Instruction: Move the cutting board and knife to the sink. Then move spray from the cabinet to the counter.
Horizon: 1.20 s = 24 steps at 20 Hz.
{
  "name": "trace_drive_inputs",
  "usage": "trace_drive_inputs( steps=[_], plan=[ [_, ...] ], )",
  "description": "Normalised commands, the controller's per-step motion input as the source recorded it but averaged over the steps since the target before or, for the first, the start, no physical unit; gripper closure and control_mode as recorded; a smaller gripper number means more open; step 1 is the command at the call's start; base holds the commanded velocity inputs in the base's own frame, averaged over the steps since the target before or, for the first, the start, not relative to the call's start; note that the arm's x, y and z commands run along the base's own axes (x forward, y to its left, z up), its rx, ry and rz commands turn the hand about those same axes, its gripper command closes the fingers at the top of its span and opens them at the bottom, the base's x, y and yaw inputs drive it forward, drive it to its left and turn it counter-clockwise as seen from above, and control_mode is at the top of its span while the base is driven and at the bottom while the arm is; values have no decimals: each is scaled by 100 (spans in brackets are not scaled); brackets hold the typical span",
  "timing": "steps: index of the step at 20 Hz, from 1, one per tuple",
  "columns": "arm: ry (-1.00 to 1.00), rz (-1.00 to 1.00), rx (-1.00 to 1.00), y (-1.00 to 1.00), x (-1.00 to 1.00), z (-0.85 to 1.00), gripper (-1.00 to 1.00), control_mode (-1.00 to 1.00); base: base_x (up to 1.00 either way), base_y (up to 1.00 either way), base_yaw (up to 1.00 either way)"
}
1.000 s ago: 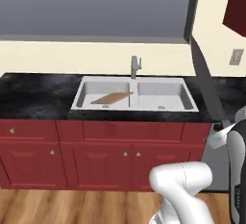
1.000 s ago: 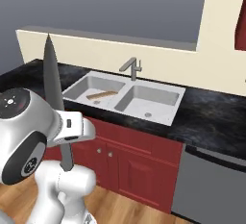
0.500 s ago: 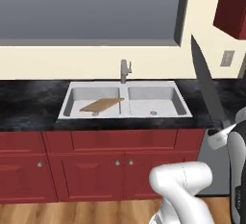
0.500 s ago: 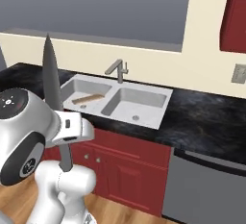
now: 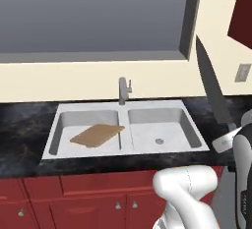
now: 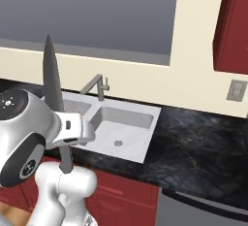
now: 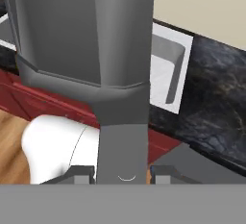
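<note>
The claw [image 7: 122,172] is pinching the knife [image 5: 212,91] by its lighter grey handle, the two finger tips pressed against either side of it in the hand view, and the dark blade stands up and away from the claw, point uppermost. In the left base view the blade leans a little toward the window; in the right base view the knife runs nearly upright past the arm's elbow, handle end hanging below the claw. The relation that matters for the coming move is where the sink [image 5: 184,112] lies from the claw: ahead of it, lower, and off to its left, across the front edge of the bench [image 6: 203,147]. The cutting board [image 5: 97,135] already lies tilted in the sink's far-left basin, well apart from the claw, so the nearer basin with the drain is the closer drop point. The knife's long axis is roughly vertical while the basin floor is level, so I judge the claw will need to reach forward and down and tip the blade over before letting go. The dark red cabinet [image 6: 232,24] hangs above and to the right of the claw; the spray cannot be made out yet.
</note>
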Motion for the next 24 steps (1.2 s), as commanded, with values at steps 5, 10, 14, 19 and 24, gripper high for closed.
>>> trace_drive_inputs(
  steps=[5,10,14,19,24],
  plan=[
    [0,0,0,0,0,0,100,100,99,8,-21],
    [0,0,0,0,0,0,100,100,92,22,-27],
    [0,0,0,0,0,0,100,100,52,13,-22],
    [0,0,0,0,0,0,100,100,9,1,-5],
    [0,0,0,0,0,0,100,100,0,0,0]
  ],
)
